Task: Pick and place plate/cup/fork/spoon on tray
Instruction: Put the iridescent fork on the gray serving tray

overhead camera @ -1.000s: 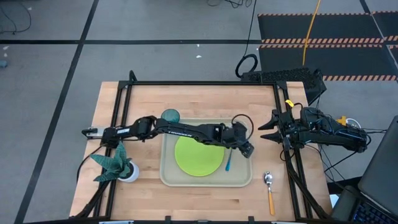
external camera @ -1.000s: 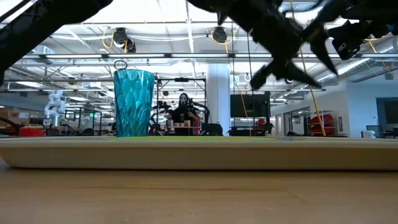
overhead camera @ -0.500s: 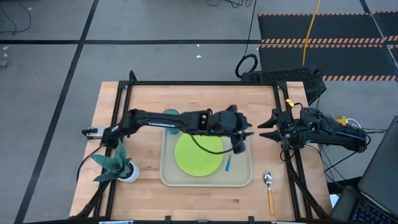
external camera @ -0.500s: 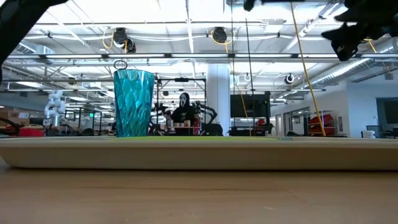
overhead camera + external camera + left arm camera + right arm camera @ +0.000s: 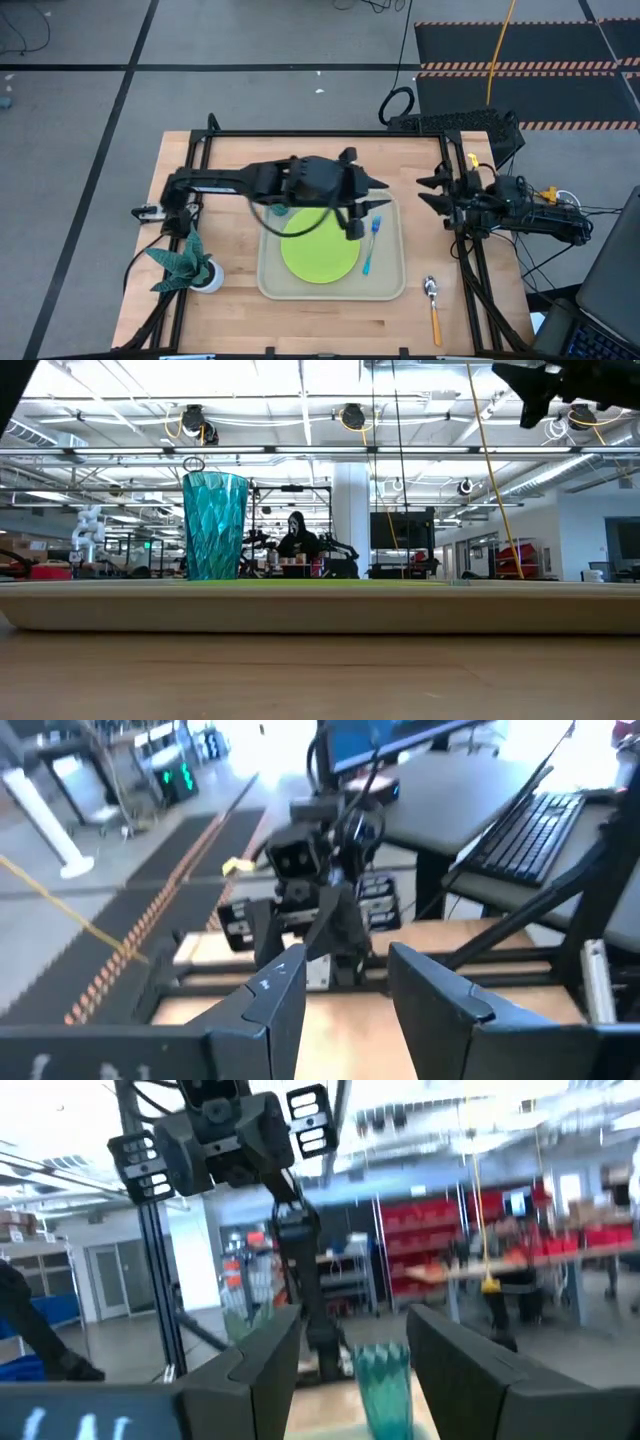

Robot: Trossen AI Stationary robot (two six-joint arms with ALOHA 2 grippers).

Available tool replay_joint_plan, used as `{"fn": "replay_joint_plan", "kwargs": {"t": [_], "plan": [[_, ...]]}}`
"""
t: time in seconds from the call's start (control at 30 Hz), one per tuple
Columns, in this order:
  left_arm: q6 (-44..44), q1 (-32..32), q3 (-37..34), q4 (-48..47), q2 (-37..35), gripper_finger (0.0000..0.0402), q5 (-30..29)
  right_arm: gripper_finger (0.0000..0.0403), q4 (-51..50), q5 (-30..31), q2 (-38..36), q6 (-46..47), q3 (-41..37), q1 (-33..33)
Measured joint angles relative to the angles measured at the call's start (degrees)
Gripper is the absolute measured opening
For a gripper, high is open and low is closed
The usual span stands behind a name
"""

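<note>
Left end effector point(image 5: 378, 184) has released the fork point(image 5: 371, 243) onto the tray point(image 5: 392, 290), lifted, fingers apart, empty. Spoon point(image 5: 433, 305) remains at 4 o'clock on the tabletop point(image 5: 230, 160).

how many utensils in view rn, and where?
2. The fork lies on the tray, right of the plate. The spoon lies on the bare table off the tray's right front corner. None looks hidden.

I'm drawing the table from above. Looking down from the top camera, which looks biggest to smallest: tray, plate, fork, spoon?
1. tray
2. plate
3. fork and spoon: they look about the same length, too close to rank.
</note>
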Motion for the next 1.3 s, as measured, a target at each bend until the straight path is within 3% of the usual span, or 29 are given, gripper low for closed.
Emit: {"fn": "replay_joint_plan", "kwargs": {"t": [0.1, 0.17, 0.43, 0.63, 0.77, 0.93, 1.2, 1.3], "plan": [[1.70, -1.10, -4.61, 3.39, -3.79, 0.0147, -0.07, 0.0180, 0.47, 0.15, 0.00, -1.64, 0.00, 0.00], [2.72, -1.67, -12.03, 8.36, -7.59, 0.0147, -0.37, 0.0180, 0.29, 0.22, 0.07, -2.68, -0.07, 0.00], [1.57, 1.46, -57.92, 38.59, -34.26, 0.0147, 0.56, 0.0180, 1.67, 6.18, 0.57, -3.13, -0.07, 0.00], [-0.91, 3.15, -81.30, 51.23, -54.47, 0.0147, 2.78, 0.0180, 2.31, 11.72, 4.95, -2.55, -0.07, -0.04], [2.07, 3.40, -88.32, 52.53, -60.90, 0.0147, 2.83, 0.0180, 6.20, 17.20, 13.09, -0.08, 0.04, -0.11], [5.29, 5.75, -90.92, 51.95, -62.81, 0.0147, 2.53, 0.0180, 5.56, 22.59, 26.33, 2.66, 4.67, -0.17], [3.93, 14.04, -94.37, 50.45, -62.52, 0.0147, 3.18, 0.0180, -18.08, 22.14, 48.26, 13.80, 22.37, -1.70], [1.06, 16.63, -97.49, 50.82, -62.52, 0.0147, 5.00, 0.0180, -28.50, 17.42, 55.23, 17.03, 29.75, -1.68]]}}
